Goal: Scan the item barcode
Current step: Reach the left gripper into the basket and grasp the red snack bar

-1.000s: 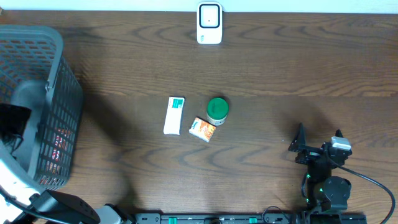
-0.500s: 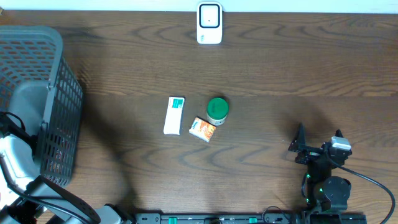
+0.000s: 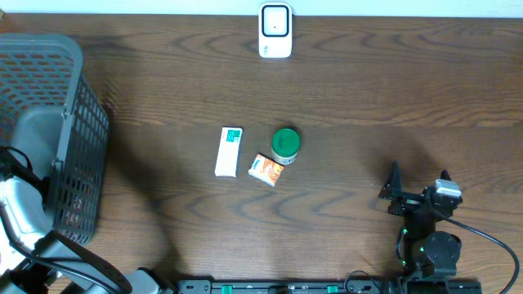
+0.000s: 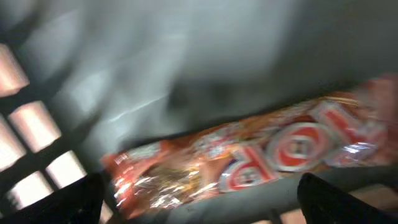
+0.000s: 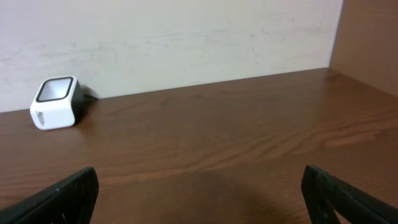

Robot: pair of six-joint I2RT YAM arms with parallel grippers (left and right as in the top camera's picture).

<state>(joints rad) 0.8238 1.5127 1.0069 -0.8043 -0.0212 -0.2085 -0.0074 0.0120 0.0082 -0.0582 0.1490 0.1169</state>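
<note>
1. Overhead view from my remote station: the wooden table [image 3: 368, 98] carries a grey mesh basket [image 3: 78, 90] at its left edge and a white barcode scanner [image 3: 275, 31] at the middle of its far edge.
2. Near the middle of the table lie three goods. A white box with a green end [image 3: 229, 152] is on the left, and a green-lidded jar [image 3: 286, 144] is on the right. A small orange packet [image 3: 266, 170] sits just in front of the jar, between the two.
3. The left arm [image 3: 18, 214] reaches into the basket from the near left corner. From above I cannot make out its end effector.
4. On the left wrist camera, the left end effector [image 4: 205, 202] stands wide open, its dark fingertips [image 4: 74, 199] at the two lower corners of the picture, and it grips nothing.
5. The item, a red and orange foil snack wrapper [image 4: 261, 155], lies on the grey basket floor just ahead of those fingers. The picture is blurred, so I cannot read its print or see a barcode.
6. From above, a patch of red shows through the basket's mesh wall on its right side.
7. The right end effector [image 3: 418, 184] sits near the table's near edge toward the right corner, well apart from the goods.
8. On the right wrist camera, the right end effector [image 5: 202, 202] is spread fully and empty, looking across bare wood to the scanner [image 5: 55, 102] by the wall.
</note>
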